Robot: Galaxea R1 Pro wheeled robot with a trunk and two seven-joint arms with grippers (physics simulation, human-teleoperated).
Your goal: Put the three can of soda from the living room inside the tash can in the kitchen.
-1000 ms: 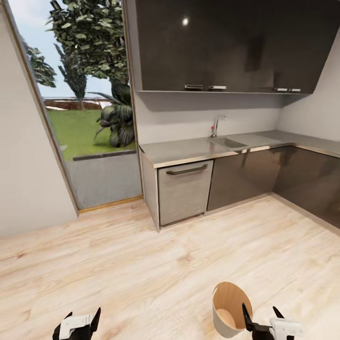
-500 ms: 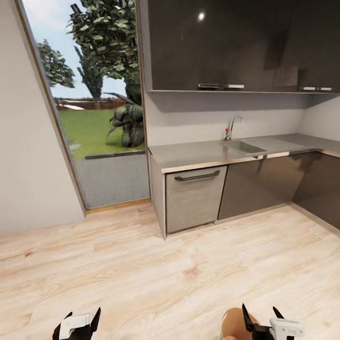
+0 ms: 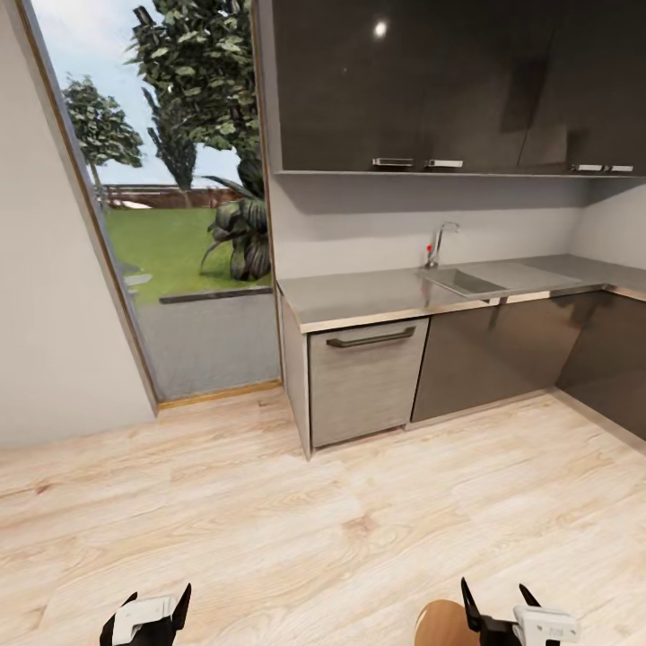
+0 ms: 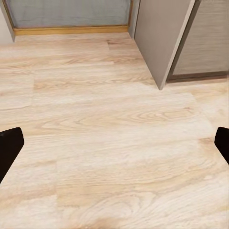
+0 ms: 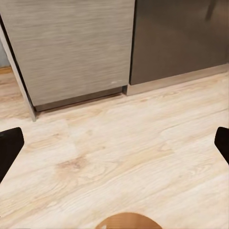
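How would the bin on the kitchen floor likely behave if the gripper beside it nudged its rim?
Little of the bin shows, so this is tentative. Its round rim suggests it would roll if knocked over. It looks open-topped and thin-walled, so probably light and easily shoved along the smooth wood floor by the right gripper.

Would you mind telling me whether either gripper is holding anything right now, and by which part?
Nothing is held. The left gripper and right gripper are both open and empty; the tash can sits beside the right one.
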